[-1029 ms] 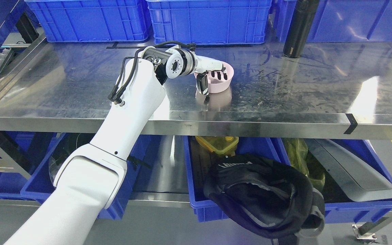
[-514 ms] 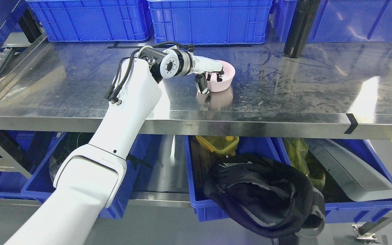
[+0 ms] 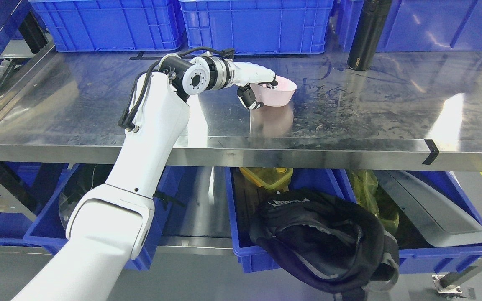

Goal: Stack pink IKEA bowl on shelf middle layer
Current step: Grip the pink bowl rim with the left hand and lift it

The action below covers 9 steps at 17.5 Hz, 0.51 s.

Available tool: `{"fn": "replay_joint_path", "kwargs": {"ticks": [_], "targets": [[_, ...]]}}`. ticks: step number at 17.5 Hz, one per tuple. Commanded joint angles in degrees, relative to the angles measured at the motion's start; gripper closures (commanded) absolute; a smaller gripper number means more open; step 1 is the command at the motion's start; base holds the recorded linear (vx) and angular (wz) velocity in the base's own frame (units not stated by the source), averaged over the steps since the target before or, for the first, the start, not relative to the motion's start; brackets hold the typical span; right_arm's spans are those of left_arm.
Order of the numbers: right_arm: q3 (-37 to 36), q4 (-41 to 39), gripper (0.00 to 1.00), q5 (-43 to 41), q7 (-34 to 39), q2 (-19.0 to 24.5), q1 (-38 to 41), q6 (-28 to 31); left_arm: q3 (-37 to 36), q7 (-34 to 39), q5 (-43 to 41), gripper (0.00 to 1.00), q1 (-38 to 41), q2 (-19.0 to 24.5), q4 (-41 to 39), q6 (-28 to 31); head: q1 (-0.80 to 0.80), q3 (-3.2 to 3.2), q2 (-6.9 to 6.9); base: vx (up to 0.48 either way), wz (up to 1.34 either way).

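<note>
Head camera looks down onto steel shelf (image 3: 349,125).

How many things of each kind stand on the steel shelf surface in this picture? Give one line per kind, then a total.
Blue crates: 3
Pink bowl, gripped at its rim by the left hand: 1
Black bottle: 1
Total: 5

A steel shelf (image 3: 98,108) spans the view. At its 12 o'clock edge stand blue crates (image 3: 111,23), with a black flask (image 3: 366,35) upright at 1 o'clock. Lower bins (image 3: 349,255) sit beneath.
</note>
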Motion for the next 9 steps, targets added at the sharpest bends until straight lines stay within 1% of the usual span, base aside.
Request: {"fn": "replay_joint_path", "kwargs": {"ticks": [1, 3, 4, 8, 9], "targets": [[0.0, -1.0, 0.0, 0.01, -0.04, -1.0, 1.32, -0.02, 9.52, -0.64, 0.12, 0.99, 4.45, 0.96, -14.46, -1.34, 0.0, 0.0, 0.0, 0.0, 0.0], [0.0, -1.0, 0.0, 0.01, -0.04, -1.0, 1.32, -0.02, 11.97, -0.64, 0.29, 0.99, 5.24, 0.96, -18.93, -1.77, 0.0, 0.0, 0.0, 0.0, 0.0], [0.0, -1.0, 0.0, 0.01, -0.04, -1.0, 1.32, -0.02, 13.38, -0.73, 0.38, 0.99, 6.03, 0.96, -20.7, -3.17, 0.0, 0.0, 0.0, 0.0, 0.0], [0.0, -1.0, 0.0, 0.01, -0.04, -1.0, 1.32, -0.02, 21.11, -0.82, 0.65, 0.99, 8.67, 0.96, -26.69, -15.72, 0.0, 0.0, 0.0, 0.0, 0.0], [0.0, -1.0, 0.0, 0.01, -0.04, -1.0, 1.32, -0.02, 22.26, -0.82, 0.65, 0.99, 9.02, 0.96, -27.83, -17.67, 0.0, 0.0, 0.0, 0.0, 0.0]]}}
